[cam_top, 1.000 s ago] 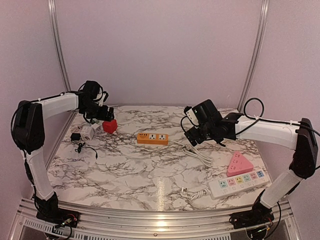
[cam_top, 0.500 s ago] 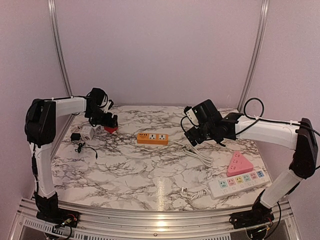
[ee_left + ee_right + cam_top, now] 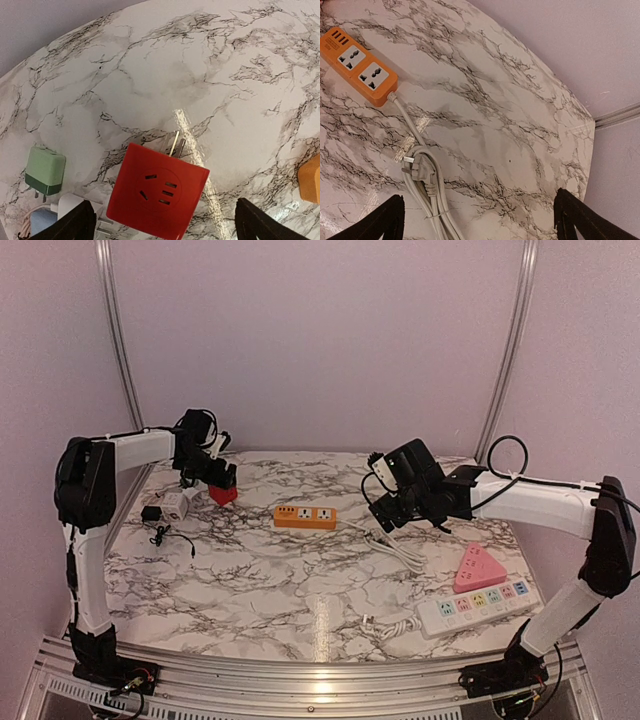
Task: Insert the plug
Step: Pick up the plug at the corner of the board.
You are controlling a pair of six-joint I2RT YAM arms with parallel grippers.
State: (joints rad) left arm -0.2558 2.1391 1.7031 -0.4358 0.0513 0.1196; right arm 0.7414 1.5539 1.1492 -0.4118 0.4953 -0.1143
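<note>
Marble-veined glossy surface | you see red square adapter, flat metal prongs | left fingers apart above it | right fingers apart above white moulded plug

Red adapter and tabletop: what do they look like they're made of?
Red adapter: probably moulded plastic, with a smooth satin face and rounded corners; its prongs look like bare metal. Tabletop: glossy and marble-patterned, with a glare streak; real stone or printed laminate, cannot tell.

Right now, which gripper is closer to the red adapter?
Left. The left gripper hangs open right above the red adapter; the right gripper, also open, is far off to its right, beyond the orange power strip.
</note>
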